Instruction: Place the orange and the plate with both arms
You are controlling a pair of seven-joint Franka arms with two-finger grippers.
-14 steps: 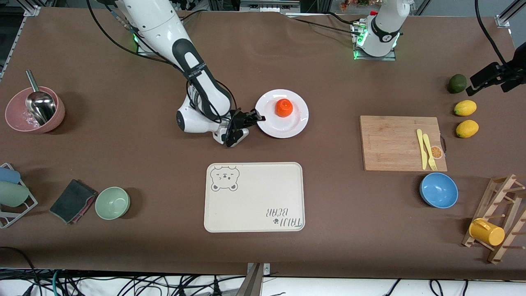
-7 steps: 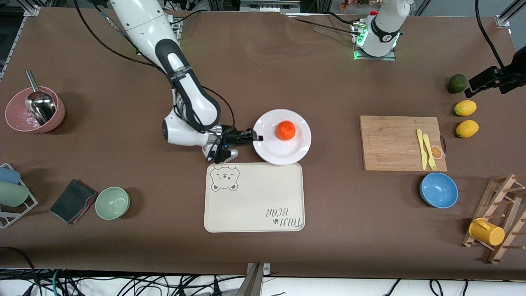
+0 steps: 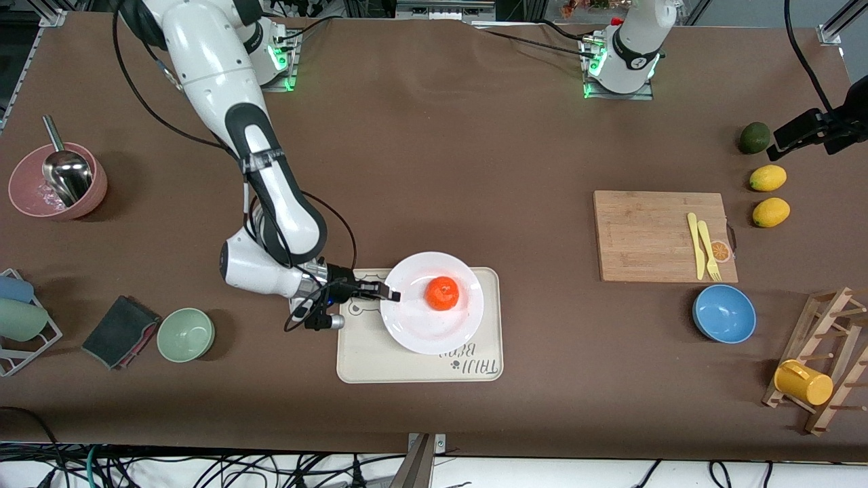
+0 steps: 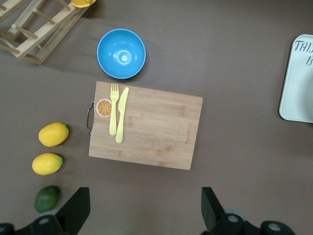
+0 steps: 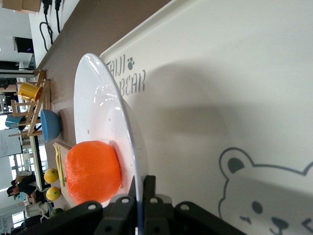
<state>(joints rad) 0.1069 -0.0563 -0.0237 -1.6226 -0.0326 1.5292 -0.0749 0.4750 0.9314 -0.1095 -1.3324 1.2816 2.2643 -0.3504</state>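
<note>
Black right gripper (image 3: 390, 295) is pinched tight on the rim of the plate (image 3: 413, 325), holding it level over the tray (image 3: 420, 362). Its arm comes down from the base at the table's top edge, elbow bent, wrist turned sideways so the fingers point along the table. In the right wrist view the plate's thin edge (image 5: 129, 147) sits right between the closed fingers.

The orange (image 3: 442, 293) sits on the plate, roughly in the middle: round, dimpled, bright.

Left gripper (image 4: 142, 213) waits with its fingers spread wide, nothing in them, up over the table near the avocado (image 3: 754, 137) and looking down on the wooden board (image 3: 651, 234).

Count: one glossy white plate, one orange, one cream rectangular tray with a bear print, two lemons (image 3: 767, 177), one avocado, one yellow fork (image 3: 709, 252) and one knife (image 3: 696, 244) on the board, one blue bowl (image 3: 723, 313), one green bowl (image 3: 185, 334).
</note>
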